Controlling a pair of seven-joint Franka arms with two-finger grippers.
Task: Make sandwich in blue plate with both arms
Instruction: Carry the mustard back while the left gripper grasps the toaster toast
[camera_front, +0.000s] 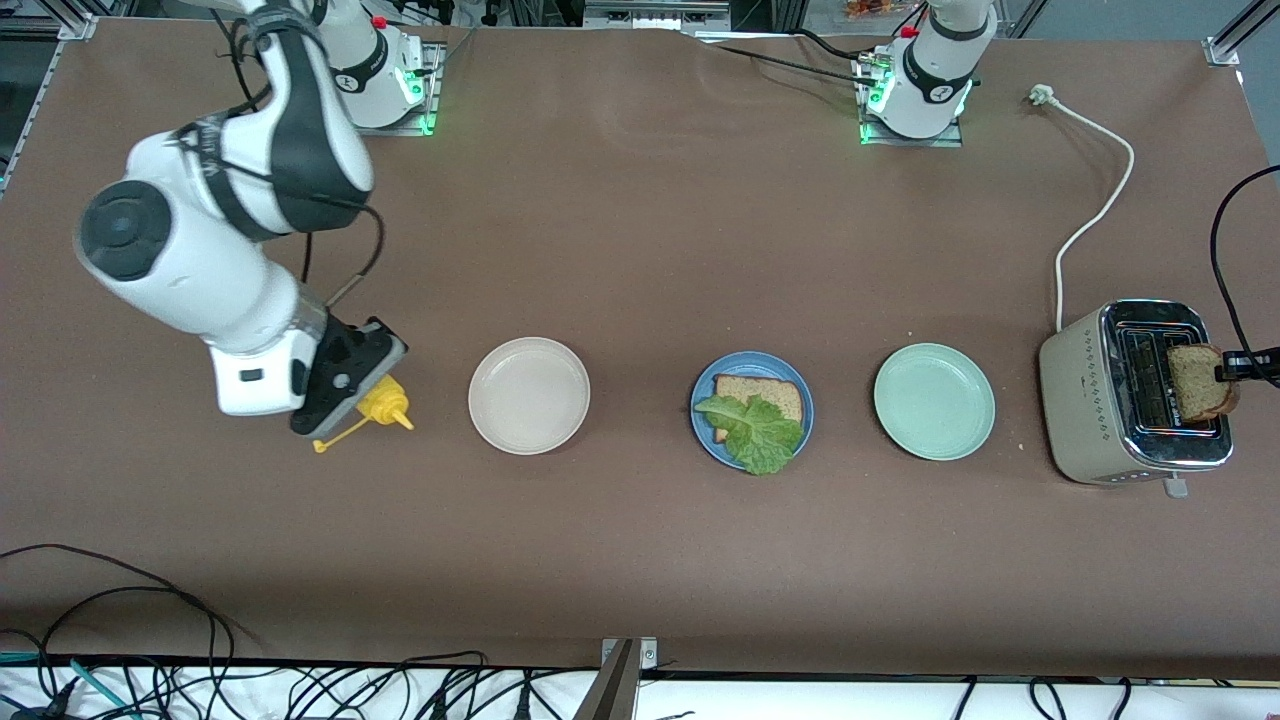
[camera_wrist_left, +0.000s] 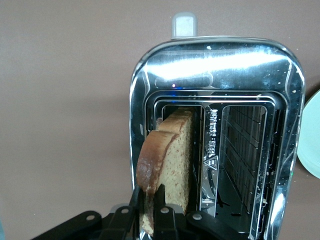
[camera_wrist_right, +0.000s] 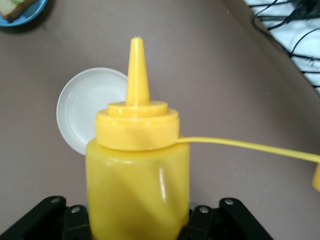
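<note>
- Left gripper (camera_wrist_left: 148, 212), over the toaster (camera_front: 1090, 400): fingers closed on a bread slice (camera_wrist_left: 167, 165) standing in a slot
- Right gripper (camera_front: 345, 395), at the right arm's end: closed around a yellow squeeze bottle (camera_wrist_right: 137, 175)
- Blue plate (camera_front: 705, 430), between cream plate (camera_front: 529, 395) and green plate (camera_front: 934, 401), carried one bread slice (camera_front: 765, 392) topped with lettuce (camera_front: 755, 435)

lettuce (camera_front: 757, 432) on bread (camera_front: 765, 393) on the plate (camera_front: 707, 385), between two other plates (camera_front: 529, 395).

Blue plate (camera_front: 704, 420): you see it between two other plates.
Bread slice (camera_front: 760, 394): flat on it.
Lettuce (camera_front: 756, 434): ruffled, atop.
Second slice (camera_front: 1196, 380): upright in toaster slot.
</note>
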